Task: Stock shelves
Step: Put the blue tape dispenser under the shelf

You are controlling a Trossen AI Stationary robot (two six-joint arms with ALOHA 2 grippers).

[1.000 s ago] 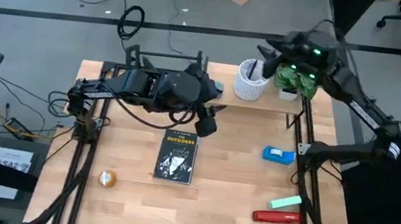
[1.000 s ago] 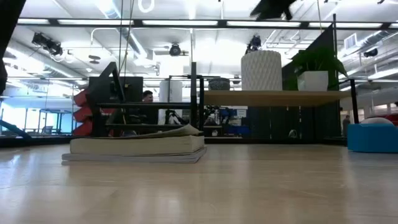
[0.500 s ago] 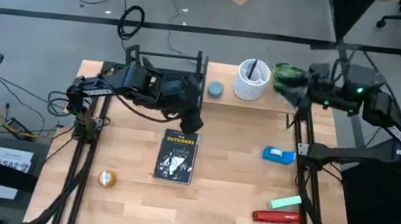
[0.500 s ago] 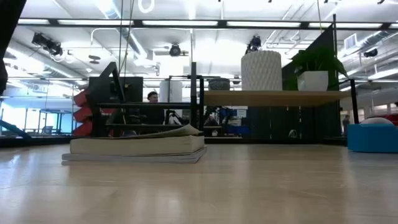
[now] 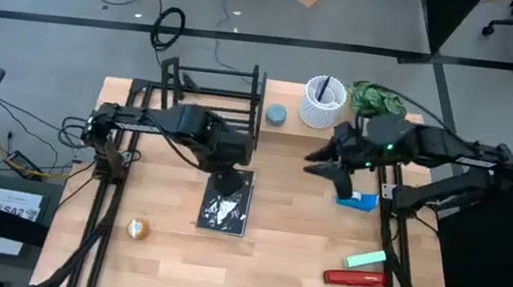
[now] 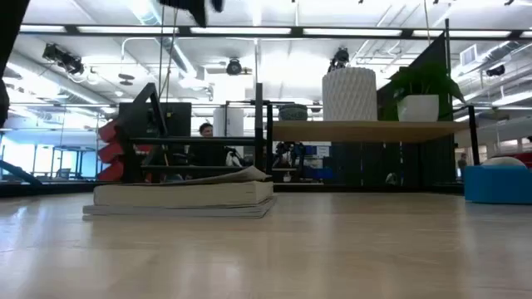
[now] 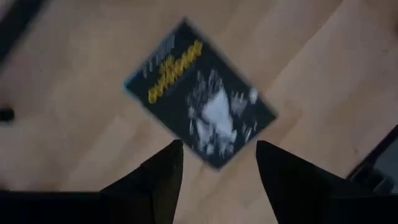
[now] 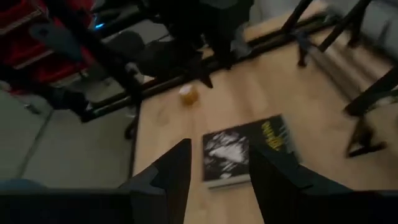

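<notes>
The left gripper [image 7: 214, 163] hangs right over the paperback book [image 5: 227, 201] with its fingers spread and nothing in them. The book lies flat mid-table, long axis running toward the black metal-bar rack [image 5: 212, 85] at the back, title end nearest it. It looks light but floppy, with a slick cover, so pinching across the short width near the spine seems safest. The right gripper [image 5: 338, 172] hovers parted and empty above the blue tape dispenser [image 5: 357, 199], in front of the wooden shelf [image 5: 294, 93]

Open jaws — book [image 8: 245, 157] beyond.
</notes>
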